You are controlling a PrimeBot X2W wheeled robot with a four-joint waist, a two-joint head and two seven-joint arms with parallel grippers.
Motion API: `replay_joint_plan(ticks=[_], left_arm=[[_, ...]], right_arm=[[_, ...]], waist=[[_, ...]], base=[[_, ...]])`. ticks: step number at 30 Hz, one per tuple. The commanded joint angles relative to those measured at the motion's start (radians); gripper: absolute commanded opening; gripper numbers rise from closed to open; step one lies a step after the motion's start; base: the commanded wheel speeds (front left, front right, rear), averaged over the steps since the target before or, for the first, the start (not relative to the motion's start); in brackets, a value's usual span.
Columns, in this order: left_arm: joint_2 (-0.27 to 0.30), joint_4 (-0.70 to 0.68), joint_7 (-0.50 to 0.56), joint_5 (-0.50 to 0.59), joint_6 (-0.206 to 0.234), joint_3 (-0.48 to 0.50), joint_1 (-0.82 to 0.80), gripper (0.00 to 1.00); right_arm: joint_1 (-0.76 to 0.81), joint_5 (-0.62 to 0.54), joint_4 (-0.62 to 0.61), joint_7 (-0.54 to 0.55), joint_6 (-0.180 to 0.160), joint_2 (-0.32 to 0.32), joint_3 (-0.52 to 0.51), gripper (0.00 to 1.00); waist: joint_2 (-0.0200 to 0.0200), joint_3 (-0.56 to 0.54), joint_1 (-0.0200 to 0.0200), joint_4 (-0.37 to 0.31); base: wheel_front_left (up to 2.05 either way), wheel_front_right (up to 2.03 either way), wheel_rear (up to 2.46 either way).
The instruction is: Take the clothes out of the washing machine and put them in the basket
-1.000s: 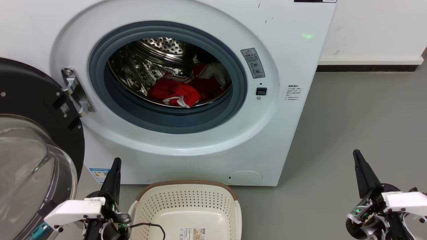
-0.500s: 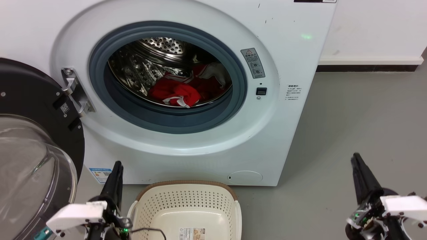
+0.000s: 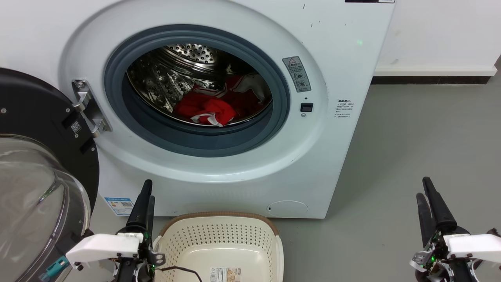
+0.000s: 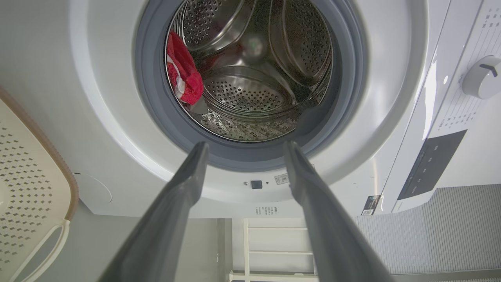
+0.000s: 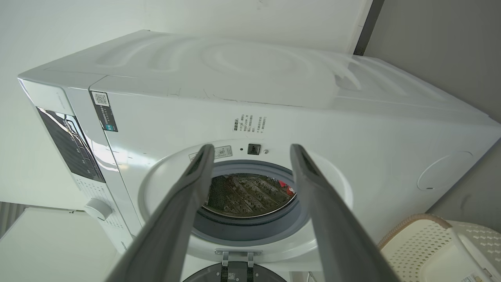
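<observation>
Left tool (image 3: 148, 190) and right tool (image 3: 422, 187) both sit released. Reaching for the clothes (image 3: 207, 107) at 12 o'clock, either could snag the grey seal (image 3: 195, 145).

One washer (image 3: 219, 188), with one door (image 3: 35, 117), one drum (image 3: 172, 74) and one dial (image 4: 483, 76). One basket (image 3: 219, 239). One red heap of clothes (image 3: 207, 106); how many pieces it holds cannot be told. Two grippers, the left gripper (image 3: 149, 190) and the right gripper (image 3: 422, 187), each with two jaws.
</observation>
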Motion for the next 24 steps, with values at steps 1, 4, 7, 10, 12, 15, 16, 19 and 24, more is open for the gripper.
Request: replay_joint_plan(ticks=[1,4,7,10,12,15,16,19,24], left_arm=[[0.003,-0.029,-0.014,0.052,-0.002,-0.006,-0.038,1.00],[0.003,-0.047,-0.027,0.119,-0.002,-0.010,-0.043,1.00],[0.003,-0.064,-0.040,0.187,-0.002,-0.012,-0.048,1.00],[0.003,-0.074,-0.048,0.227,-0.002,-0.015,-0.049,1.00],[0.003,-0.082,-0.056,0.269,-0.002,-0.020,-0.051,1.00],[0.003,-0.091,-0.068,0.327,-0.002,-0.028,-0.053,1.00],[0.003,-0.093,-0.072,0.346,-0.002,-0.031,-0.054,1.00],[0.003,-0.097,-0.083,0.403,-0.002,-0.039,-0.055,1.00],[0.003,-0.102,-0.102,0.497,0.004,-0.056,-0.059,1.00]], right_arm=[[-0.012,-0.058,-0.037,-0.013,0.000,-0.001,0.001,1.00],[-0.007,-0.136,-0.057,-0.026,0.000,-0.001,0.004,1.00],[-0.002,-0.221,-0.077,-0.039,0.000,-0.001,0.011,1.00],[0.001,-0.268,-0.087,-0.047,0.000,0.000,0.015,1.00],[0.005,-0.313,-0.096,-0.055,0.000,0.000,0.019,1.00],[0.010,-0.374,-0.109,-0.068,0.000,0.000,0.026,1.00],[0.012,-0.395,-0.113,-0.071,0.000,0.000,0.029,1.00],[0.019,-0.464,-0.124,-0.083,0.000,0.000,0.035,1.00],[0.027,-0.569,-0.138,-0.101,0.000,0.000,0.042,1.00]], waist=[[-0.0001,0.000,0.0000,0.000],[-0.0001,0.001,0.0000,-0.001],[-0.0001,0.001,0.0000,-0.001],[-0.0001,0.001,0.0000,-0.002],[-0.0001,0.000,0.0000,-0.002],[-0.0001,0.000,0.0000,-0.002],[-0.0001,0.000,0.0000,-0.002],[-0.0001,-0.001,0.0000,0.000],[-0.0001,-0.002,0.0000,0.001]], base=[[0.00,0.00,0.00],[0.00,0.00,0.00],[0.00,0.00,0.00],[0.00,0.00,0.00],[0.00,0.00,0.00],[0.00,0.00,0.00],[0.00,0.00,0.00],[0.00,0.00,0.00],[0.00,0.00,0.00]])
